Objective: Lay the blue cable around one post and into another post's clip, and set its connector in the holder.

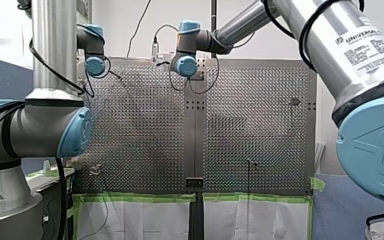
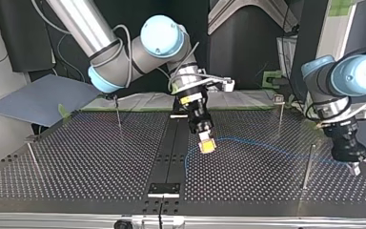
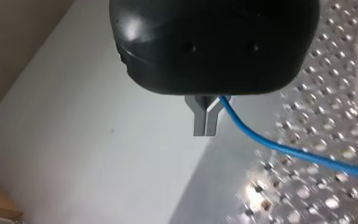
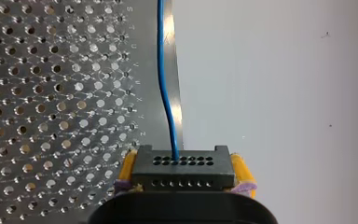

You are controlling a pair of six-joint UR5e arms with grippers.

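Right gripper [image 2: 207, 144] clamps the connector [image 4: 183, 169], left gripper [image 3: 206, 122] pinches the blue cable [image 3: 279, 147] (light, limp, probably slippery), best held close to its ends.

My right arm's black gripper with yellow pads [image 2: 207, 145] hangs tilted at mid-scene, pads clamped on a black rectangular plastic connector [image 4: 183, 169]; my left arm's black gripper with metal fingers [image 2: 355, 167] points down at the top view's right, fingers pinched on a thin blue cable [image 3: 279, 147].
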